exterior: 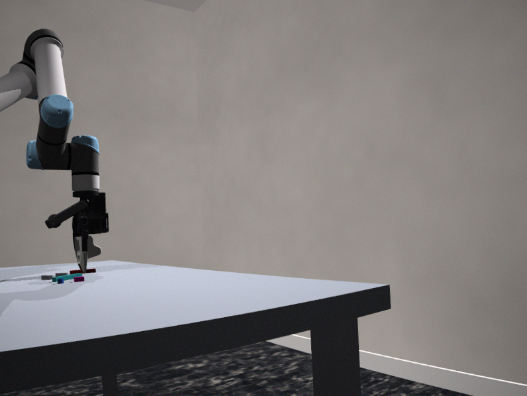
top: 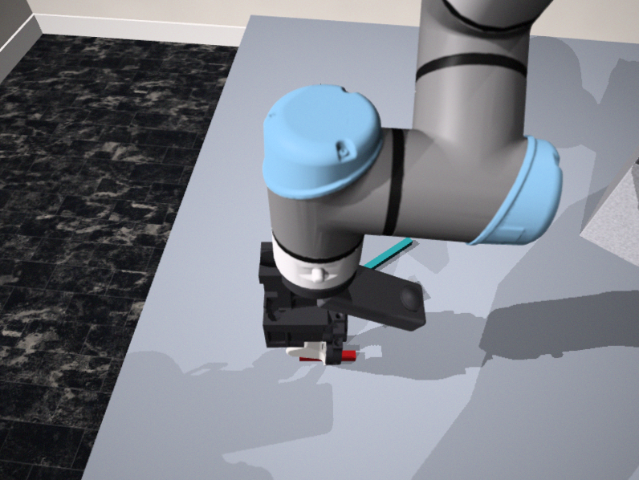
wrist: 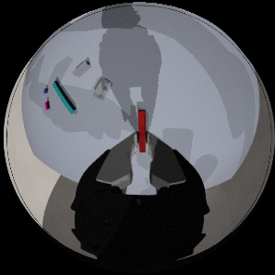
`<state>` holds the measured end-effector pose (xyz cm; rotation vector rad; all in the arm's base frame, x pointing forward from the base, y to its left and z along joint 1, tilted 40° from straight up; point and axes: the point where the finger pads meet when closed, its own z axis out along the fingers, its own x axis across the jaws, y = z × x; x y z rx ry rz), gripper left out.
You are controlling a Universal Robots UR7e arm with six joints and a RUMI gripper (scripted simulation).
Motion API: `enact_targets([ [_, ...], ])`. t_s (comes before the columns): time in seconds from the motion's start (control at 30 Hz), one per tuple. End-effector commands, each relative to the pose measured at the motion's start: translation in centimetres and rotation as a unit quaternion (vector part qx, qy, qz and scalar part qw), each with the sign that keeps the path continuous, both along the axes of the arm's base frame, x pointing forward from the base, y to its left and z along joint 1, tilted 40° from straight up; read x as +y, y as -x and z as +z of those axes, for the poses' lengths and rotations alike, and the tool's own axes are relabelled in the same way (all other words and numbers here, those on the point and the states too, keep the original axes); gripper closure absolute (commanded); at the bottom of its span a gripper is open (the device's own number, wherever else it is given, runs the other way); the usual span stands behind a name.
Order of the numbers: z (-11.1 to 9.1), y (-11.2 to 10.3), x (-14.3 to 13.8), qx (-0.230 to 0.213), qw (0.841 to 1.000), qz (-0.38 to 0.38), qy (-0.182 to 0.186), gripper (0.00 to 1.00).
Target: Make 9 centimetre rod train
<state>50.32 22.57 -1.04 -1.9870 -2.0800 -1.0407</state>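
Wrist view, red rod [wrist: 142,121] between claw [wrist: 142,132] fingertips

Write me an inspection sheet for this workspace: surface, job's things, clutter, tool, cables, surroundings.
Surface: pale table, crossed by shadows.
Job's things: red rod and magenta rod, which add up to the required length; lying apart, no train formed.
Clutter: turquoise rod, blue rod, first grey rod and second grey rod.
Tool: low over the table, closed on the red rod; whether the rod is lifted, cannot tell.
Cables: nothing seen.
Surroundings: dark patterned floor, plain wall, white skirting.
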Motion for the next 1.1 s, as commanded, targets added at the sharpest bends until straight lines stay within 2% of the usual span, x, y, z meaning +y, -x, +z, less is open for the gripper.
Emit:
enact_targets([
  [0.0,0.0,0.0,0.0,0.0,1.0,0.0,0.0,1.0],
  [0.47,0.9,0.4,-0.6,0.0,1.0,0.0,0.0,1.0],
  [0.97,5.0,2.5,-3.3,0.0,1.0,0.0,0.0,1.0],
  [1.07,5.3,2.6,-3.5,0.0,1.0,0.0,0.0,1.0],
])
